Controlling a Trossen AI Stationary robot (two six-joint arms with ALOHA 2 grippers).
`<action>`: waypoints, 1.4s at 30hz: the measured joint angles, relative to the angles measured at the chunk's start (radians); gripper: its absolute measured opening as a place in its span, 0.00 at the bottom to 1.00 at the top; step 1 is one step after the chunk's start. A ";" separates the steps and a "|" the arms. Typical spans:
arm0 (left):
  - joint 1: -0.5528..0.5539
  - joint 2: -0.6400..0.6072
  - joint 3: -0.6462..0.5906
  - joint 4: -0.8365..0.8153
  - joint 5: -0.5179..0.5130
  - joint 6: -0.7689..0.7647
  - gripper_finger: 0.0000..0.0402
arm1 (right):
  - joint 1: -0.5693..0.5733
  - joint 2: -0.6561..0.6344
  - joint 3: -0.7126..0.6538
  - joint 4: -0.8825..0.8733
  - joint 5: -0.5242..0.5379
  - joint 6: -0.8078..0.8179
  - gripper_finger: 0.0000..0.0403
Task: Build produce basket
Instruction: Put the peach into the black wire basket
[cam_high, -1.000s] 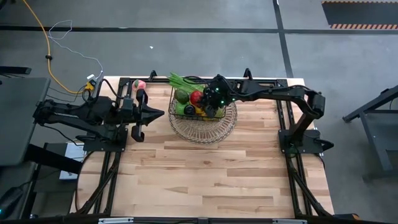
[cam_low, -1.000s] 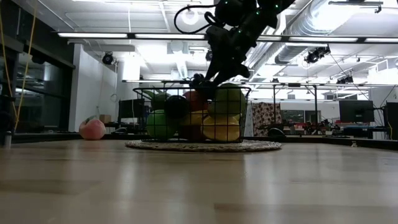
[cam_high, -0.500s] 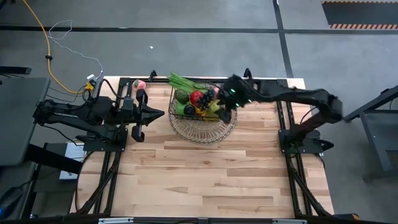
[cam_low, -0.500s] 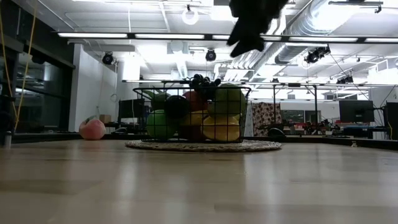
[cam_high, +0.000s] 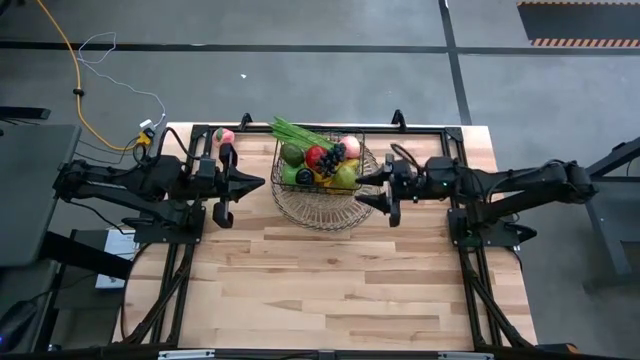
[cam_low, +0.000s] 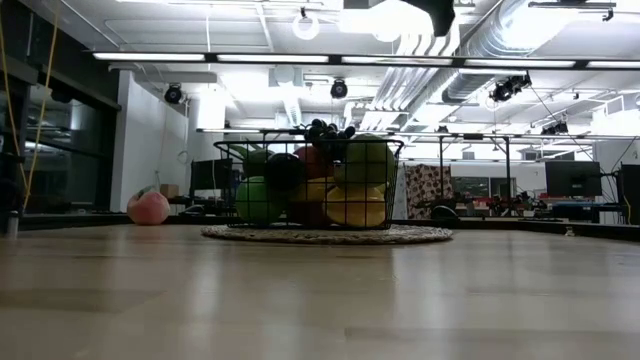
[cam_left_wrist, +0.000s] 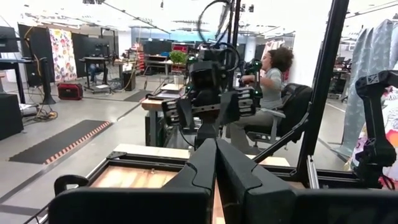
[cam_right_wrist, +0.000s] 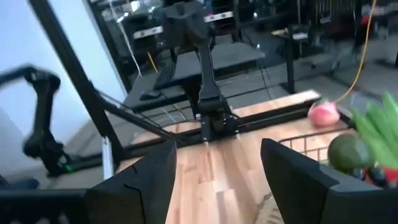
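Observation:
The dark wire basket (cam_high: 318, 166) stands on a paler round wire tray (cam_high: 330, 208) at the table's far middle. It is heaped with produce: a green leafy bunch (cam_high: 296, 131), a red apple (cam_high: 316, 157), dark grapes (cam_high: 333, 153) on top, and green and yellow fruits. In the low view the grapes (cam_low: 328, 130) crown the heap. One pink peach (cam_high: 226, 135) lies on the table near the far left corner. My right gripper (cam_high: 362, 188) hovers open just right of the basket, pointing at it. My left gripper (cam_high: 258, 183) is shut, left of the basket.
Bare wood fills the near half of the table (cam_high: 330, 290). The arm frames run along the left and right edges. The loose peach (cam_low: 148, 207) sits far left of the basket (cam_low: 310, 185). A person sits beyond the table in the left wrist view.
My right gripper has come off the dark grapes, risen out of the basket and drawn back toward the table's right edge, turning from pointing down to level. The grapes stay on top of the heap.

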 joint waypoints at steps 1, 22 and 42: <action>0.000 0.000 0.000 -0.001 -0.001 0.001 0.00 | 0.009 -0.001 -0.001 0.000 0.010 -0.037 0.56; 0.000 0.000 0.000 -0.007 -0.002 0.000 0.01 | 0.025 0.003 -0.002 -0.006 0.009 -0.100 0.50; 0.000 0.000 0.000 -0.006 -0.003 -0.002 0.01 | 0.025 0.003 -0.002 -0.041 -0.046 -0.086 0.01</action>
